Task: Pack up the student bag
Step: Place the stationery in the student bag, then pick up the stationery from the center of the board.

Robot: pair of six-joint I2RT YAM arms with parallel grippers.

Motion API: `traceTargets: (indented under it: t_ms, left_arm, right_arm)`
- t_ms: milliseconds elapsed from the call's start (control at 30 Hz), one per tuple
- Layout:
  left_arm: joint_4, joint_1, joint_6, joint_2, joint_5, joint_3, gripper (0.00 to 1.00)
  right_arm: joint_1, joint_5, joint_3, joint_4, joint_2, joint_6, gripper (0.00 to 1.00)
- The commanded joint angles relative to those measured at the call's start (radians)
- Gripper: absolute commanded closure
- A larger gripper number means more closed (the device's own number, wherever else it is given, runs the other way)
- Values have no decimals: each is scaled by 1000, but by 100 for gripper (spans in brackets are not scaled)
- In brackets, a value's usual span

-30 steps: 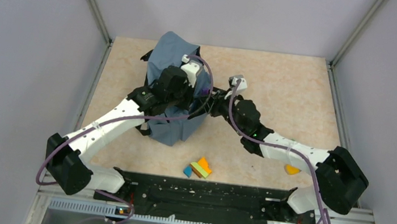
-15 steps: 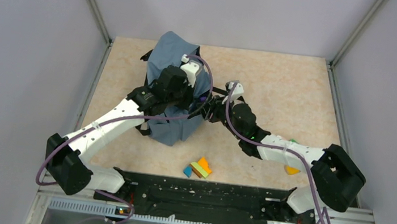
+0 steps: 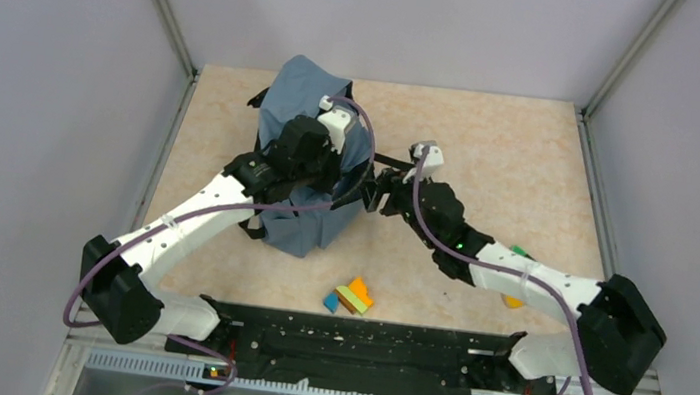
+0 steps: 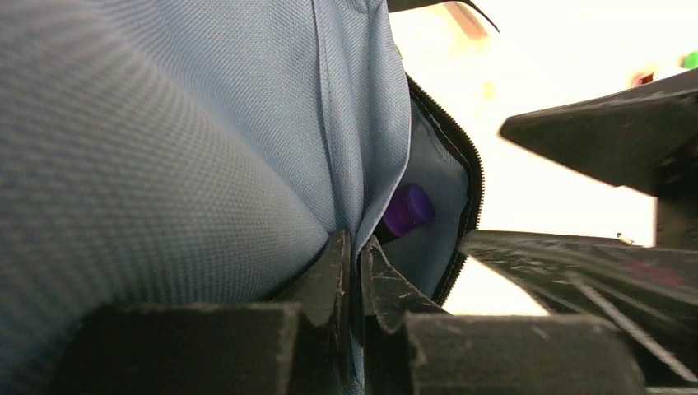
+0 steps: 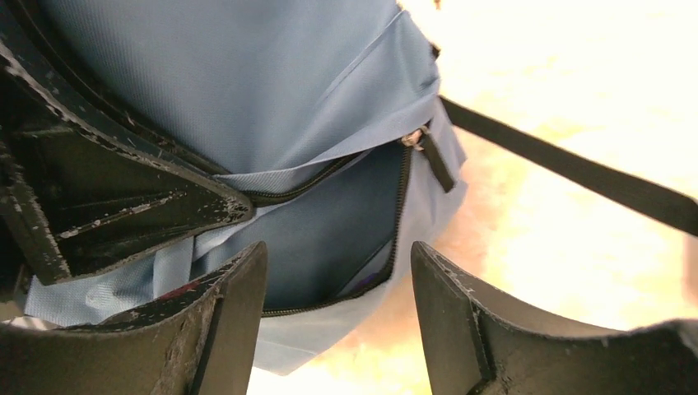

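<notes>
Jaws of the left gripper (image 4: pixel 355 247) are pinched tight on a fold of the student bag (image 4: pixel 165 148). That wrist view shows a purple object (image 4: pixel 407 210) inside the unzipped mouth; beyond it, everything is glare and blur.

From the right wrist, the right gripper (image 5: pixel 337 271) has its jaws standing apart, holding nothing, just outside the zipper (image 5: pixel 402 206). A black strap (image 5: pixel 576 169) crosses the worktop (image 5: pixel 576 263).

From above, both arms stretch forward and meet at the bag's right side, near the middle of the worktop. The left wrist hides the opening. Coloured blocks (image 3: pixel 350 296) lie near the bases.
</notes>
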Motion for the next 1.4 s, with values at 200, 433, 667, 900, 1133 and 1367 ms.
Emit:
traceTargets:
  t_ms: [200,433,667,900,1133,1367]
  left_arm:
    - [-8,21,-17,-39,5,-7,95]
    - [-6,23,-22,-35,21,-7,95]
    - [-6,23,-28,-43,38,-7,95]
    - [-3,23,-31,-52,46,-8,95]
    - [-3,22,-30,-59,40,-9,94]
    - [-2,23,-31,-56,44,-9,94]
  right_arm:
    - [-139,205,-134,-392,-327,20,34]
    - [-409,219,-221,-704,-440,140,32]
    - [-623,153,-331,-737,-523,179,27]
    - [-702,87,-355,-686,-452,196,25]
    - [-715,-1,-348,-621,-375,149,26]
    - [-714,-125,-291,-680,-295,95,32]
